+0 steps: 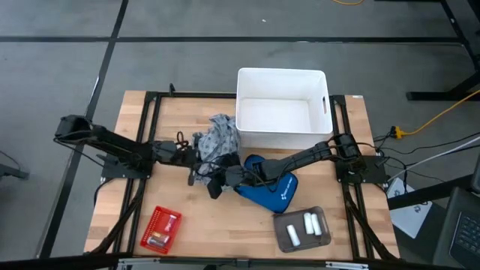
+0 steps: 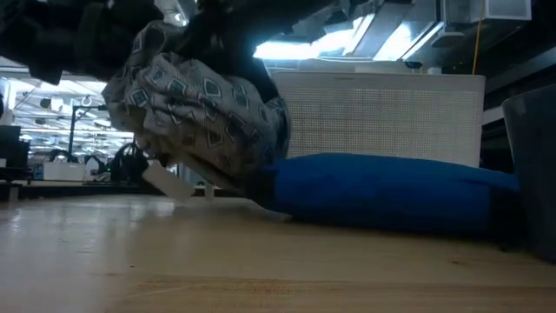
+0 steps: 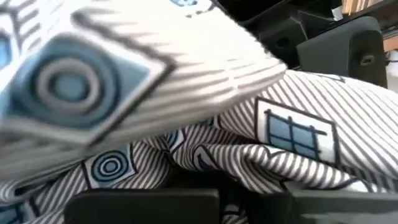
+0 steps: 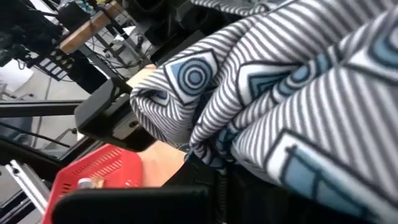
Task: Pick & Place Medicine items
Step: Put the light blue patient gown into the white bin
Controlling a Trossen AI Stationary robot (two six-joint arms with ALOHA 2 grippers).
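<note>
I see the white rolls [image 1: 308, 226] lying in the grey tray [image 1: 283, 234], well apart from the white bin [image 1: 282, 109] and red basket [image 1: 160, 229]. My left gripper [image 1: 196, 161] and right gripper [image 1: 219, 180] are both closed on the patterned cloth [image 1: 217, 135], beside the blue pouch [image 1: 274, 185].

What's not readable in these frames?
- Both grippers' fingertips: cloth wraps them in both wrist views and the high view.
- Red basket contents: too small in the high view, cut off in the right wrist view.
- Grey tray bottles: labels too small.
- White bin interior: wall hides it in the low view.
</note>
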